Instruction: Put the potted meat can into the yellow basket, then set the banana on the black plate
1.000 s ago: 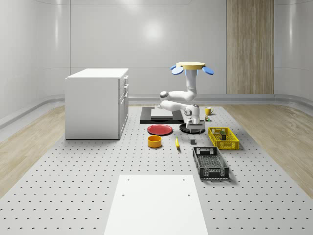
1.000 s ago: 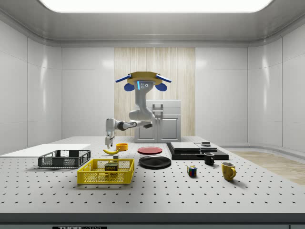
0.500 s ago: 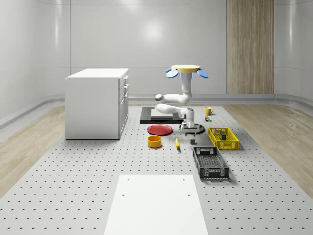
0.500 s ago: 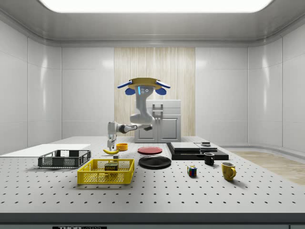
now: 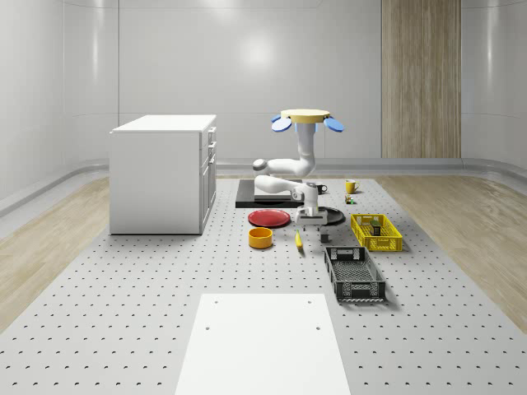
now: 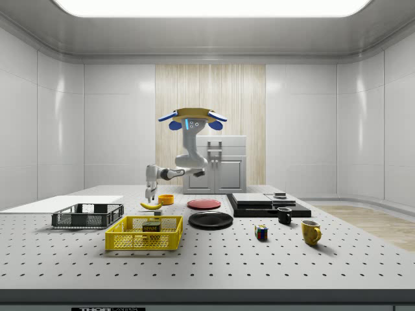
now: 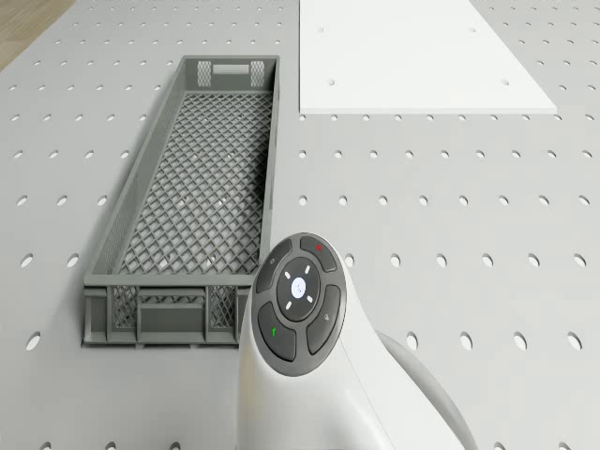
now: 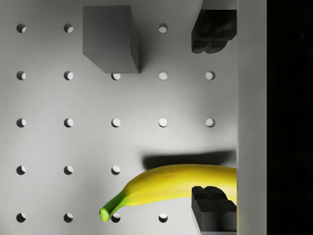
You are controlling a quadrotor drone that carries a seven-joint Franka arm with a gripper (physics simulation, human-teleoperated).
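1. One banana point(image 8: 166, 188), yellow with a green stem, lying flat on the perforated table point(image 5: 123, 329) between the orange bowl point(image 5: 260, 238) and the grey crate point(image 5: 354, 273) in the whole-scene view.
2. One meat can point(image 6: 152, 226), inside the yellow basket point(image 6: 144, 233).
3. Two open containers besides the bowl: the yellow basket and the grey mesh crate, set side by side, the crate nearer the white panel point(image 5: 263, 346).
4. Two plates: one black plate point(image 6: 210, 219), one red plate point(image 5: 269, 217), near each other past the banana in the side view.
5. Two mugs in the side view: one black point(image 6: 284, 215), one yellow point(image 6: 310, 231); one coloured cube point(image 6: 260, 232) between them and the black plate.
6. One small grey block point(image 8: 110, 38) on the table, near the banana in the wrist view.
7. One white cabinet point(image 5: 163, 171); one dark slab point(image 6: 267, 205) with a pale sheet on top.
8. One drone point(image 5: 304, 118), hovering above the table over the far edge of the black plate, beside the dark slab.
9. One arm: drops from the drone, bends at the elbow, runs sideways and low, then turns the wrist straight down.
10. One gripper point(image 8: 215, 117), pointing down just above the table over the banana; fingers point(image 8: 212, 208) spread wide, one tip over the fruit's thick part, the other tip well past it, nothing held.
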